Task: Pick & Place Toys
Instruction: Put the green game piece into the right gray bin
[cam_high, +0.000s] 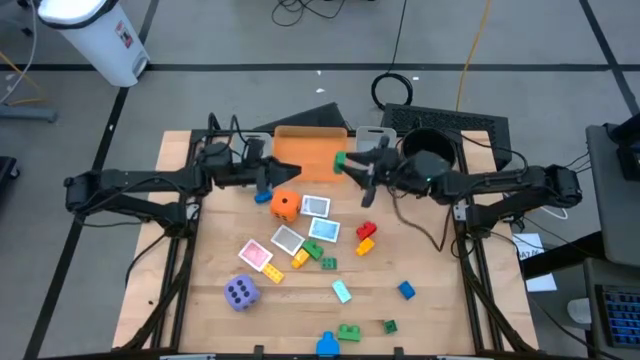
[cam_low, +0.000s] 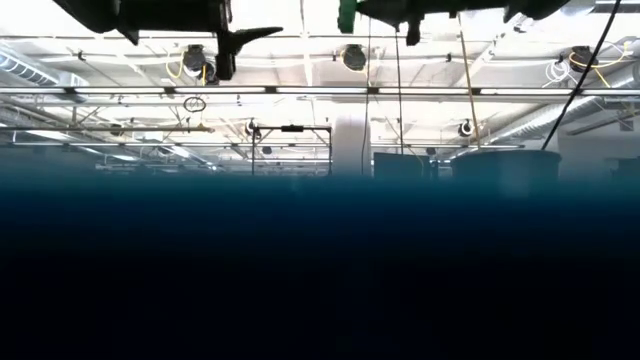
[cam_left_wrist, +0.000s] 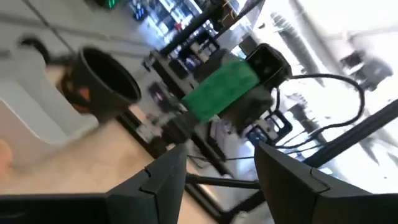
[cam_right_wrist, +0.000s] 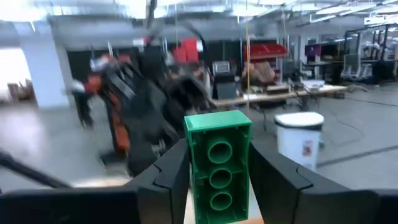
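The right gripper (cam_right_wrist: 217, 174) squeezes a green brick (cam_right_wrist: 217, 162) between its fingers, up over the orange bin (cam_high: 310, 160) — so open slowly. The left gripper (cam_left_wrist: 214, 168) nearby is half open — empty.

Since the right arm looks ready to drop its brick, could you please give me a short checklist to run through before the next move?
1. Right gripper shut on the green brick, a finger on each side: ok.
2. Brick clear of the table, carried high near the orange bin: ok.
3. Brick directly over the bin's opening: cannot tell; in the high view it sits at the bin's right edge.
4. Left gripper open and holding nothing: ok.
5. Clearance between the two grippers: cannot tell; they face each other closely over the bin.
6. Orange die and picture cards left on the table, away from both grippers: ok.
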